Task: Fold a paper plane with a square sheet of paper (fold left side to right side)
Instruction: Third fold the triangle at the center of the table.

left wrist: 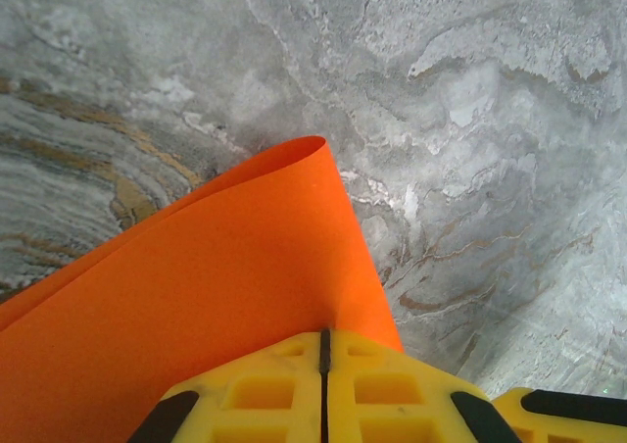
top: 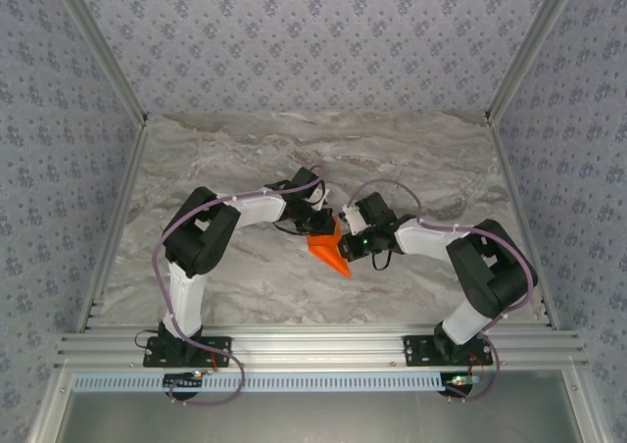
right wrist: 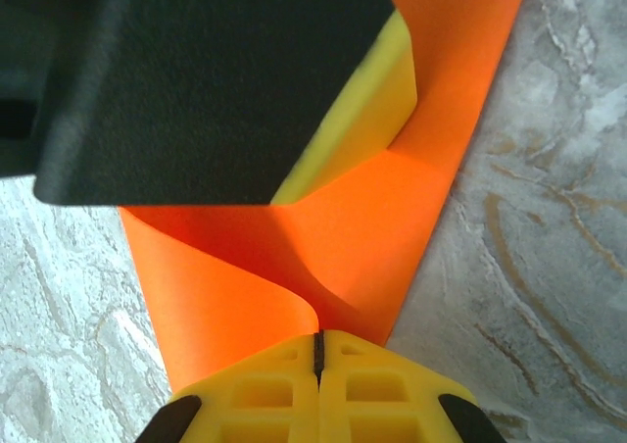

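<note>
The sheet of paper [top: 327,249] is bright orange and sits near the middle of the table [top: 225,159], between the two arms. From above it reads as a narrow wedge whose tip points toward 5 o'clock, with a small shadow beside the tip. Whether the tip touches the table I cannot tell.

In the left wrist view the sheet [left wrist: 196,306] spreads away from the camera toward 12 o'clock and 9 o'clock. Its far edge curls over in a soft roll rather than a pressed crease. In the right wrist view the sheet [right wrist: 441,149] runs up toward 1 o'clock as a long band, and a second layer bends back over it at 7 o'clock.

The left pincer [top: 319,227] reaches the sheet from 11 o'clock. Its yellow fingers [left wrist: 265,394] are pressed together with only a dark seam between them, clamping the near edge of the sheet. The right pincer [top: 345,243] comes in from 3 o'clock. Its fingers [right wrist: 255,394] are likewise closed tight on the sheet's edge. The right wrist camera also sees the left pincer's black body and yellow finger at 11 o'clock, lying against the paper.

Around this lies grey marbled table, bordered by patterned walls [top: 313,31] at 12, 9 and 3 o'clock, and a metal rail [top: 313,345] at 6 o'clock carrying both arm bases.
</note>
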Tool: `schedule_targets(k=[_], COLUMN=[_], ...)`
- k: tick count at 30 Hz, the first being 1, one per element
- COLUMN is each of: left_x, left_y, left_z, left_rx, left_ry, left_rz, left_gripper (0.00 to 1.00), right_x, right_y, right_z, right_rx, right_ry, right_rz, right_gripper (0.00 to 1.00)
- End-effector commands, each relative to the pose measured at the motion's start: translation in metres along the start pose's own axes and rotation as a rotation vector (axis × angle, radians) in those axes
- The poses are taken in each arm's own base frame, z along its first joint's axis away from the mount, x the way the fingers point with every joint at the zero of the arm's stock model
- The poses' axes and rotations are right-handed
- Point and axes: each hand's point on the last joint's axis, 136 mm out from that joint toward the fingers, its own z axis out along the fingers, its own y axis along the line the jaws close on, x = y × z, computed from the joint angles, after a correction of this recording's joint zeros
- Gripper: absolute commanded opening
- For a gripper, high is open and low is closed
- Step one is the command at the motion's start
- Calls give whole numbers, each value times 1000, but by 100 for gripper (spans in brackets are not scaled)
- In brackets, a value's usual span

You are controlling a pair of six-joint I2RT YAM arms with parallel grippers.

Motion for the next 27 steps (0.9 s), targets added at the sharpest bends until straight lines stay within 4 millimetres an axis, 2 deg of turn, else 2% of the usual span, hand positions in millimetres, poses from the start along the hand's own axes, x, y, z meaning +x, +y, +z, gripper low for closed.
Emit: schedule_targets(k=[1, 15, 27], left_x=[21, 22, 22], left_y=[18, 19, 19], left_z=[14, 14, 13], left_rx=[-69, -70, -72], left_ry=[60, 61, 60], left_rz=[-8, -8, -9], left_gripper=[6, 6, 6], right_x=[-6, 16, 14], right_y=[1, 0, -3], right_z=[3, 7, 0], right_rx=[5, 21, 52], right_ry=[5, 41, 21], right_rz=[-17, -5, -10], right_gripper=[0, 0, 0])
